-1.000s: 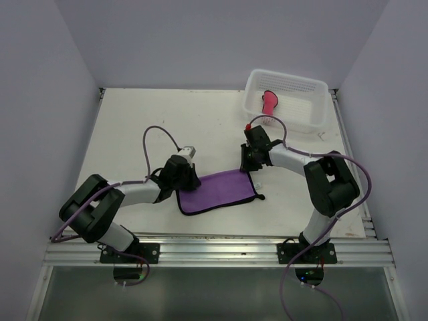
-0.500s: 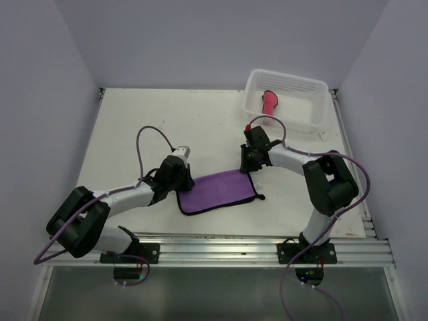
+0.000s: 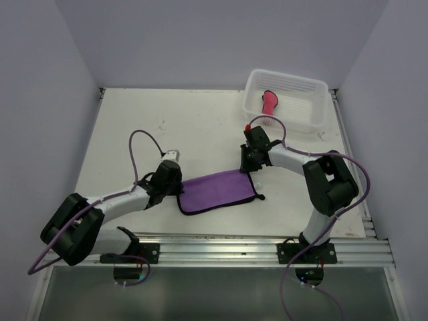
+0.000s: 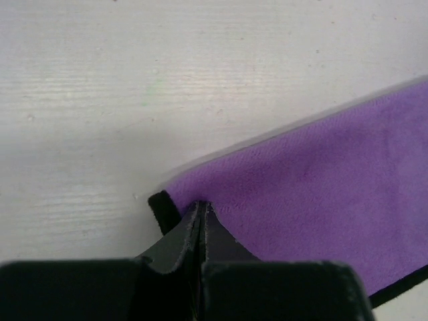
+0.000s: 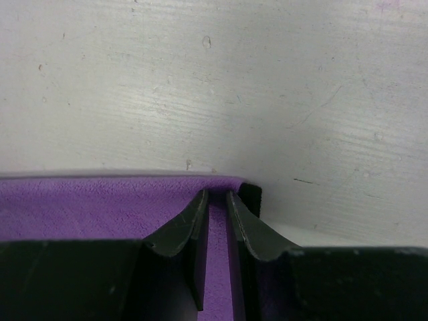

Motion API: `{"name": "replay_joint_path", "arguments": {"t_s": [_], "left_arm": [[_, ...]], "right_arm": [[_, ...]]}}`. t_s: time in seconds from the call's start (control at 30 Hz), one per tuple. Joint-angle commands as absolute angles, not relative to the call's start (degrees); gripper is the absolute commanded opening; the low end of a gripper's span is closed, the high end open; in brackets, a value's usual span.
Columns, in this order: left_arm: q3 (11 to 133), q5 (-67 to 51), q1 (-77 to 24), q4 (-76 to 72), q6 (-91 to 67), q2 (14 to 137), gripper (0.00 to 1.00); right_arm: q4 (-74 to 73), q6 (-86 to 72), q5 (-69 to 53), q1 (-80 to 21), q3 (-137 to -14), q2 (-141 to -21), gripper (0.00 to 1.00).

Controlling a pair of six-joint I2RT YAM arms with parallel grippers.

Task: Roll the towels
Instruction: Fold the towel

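Top external view: one flat purple cloth towel with black edging, spread on the white wooden table, near the front edge, between the two arms. One pink-red rolled towel lying inside the white perforated plastic basket at the far right corner of the table, well apart from the purple one.

Left claw: at the purple towel's left corner, arm stretched low across the table from the left base. Left wrist view: the two black fingers pressed together, tips meeting at the towel's black-trimmed corner; purple fabric runs away to the right. Whether cloth is pinched between the tips cannot be told.

Right claw: at the purple towel's far right corner. Right wrist view: fingers set slightly apart, a strip of purple towel showing in the narrow gap between them, tips at the towel's far edge beside its black corner. The jaws appear slightly open at the towel's edge.

Purple cable loops above the left arm.
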State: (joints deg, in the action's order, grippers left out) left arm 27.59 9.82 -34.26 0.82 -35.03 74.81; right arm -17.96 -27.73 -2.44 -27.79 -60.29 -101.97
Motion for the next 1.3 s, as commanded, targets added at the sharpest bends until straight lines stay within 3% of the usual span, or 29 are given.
{"name": "replay_joint_path", "arguments": {"t_s": [0.0,0.43,0.67,0.93,1.27], "left_arm": [[26.0,15.6,-33.3,2.6,-38.1,72.4,0.0],[23.4,11.9,-33.2,-2.3,-39.7,73.6,0.0],[26.9,13.0,-33.2,-0.1,-37.4,70.2,0.0],[30.5,13.3,-33.2,4.0,-35.9,67.9,0.18],[33.2,15.4,-33.2,8.7,-35.4,64.5,0.21]], "right_arm": [[-17.8,-26.2,-0.2,-27.7,-59.4,-102.7,0.2],[-20.6,-25.5,-2.4,-27.7,-62.2,-99.1,0.21],[-24.3,-24.5,-2.1,-27.7,-63.5,-91.9,0.4],[-23.8,-26.3,-0.1,-27.7,-56.4,-87.5,0.41],[-20.0,-28.3,0.3,-27.7,-50.4,-89.9,0.44]]}}
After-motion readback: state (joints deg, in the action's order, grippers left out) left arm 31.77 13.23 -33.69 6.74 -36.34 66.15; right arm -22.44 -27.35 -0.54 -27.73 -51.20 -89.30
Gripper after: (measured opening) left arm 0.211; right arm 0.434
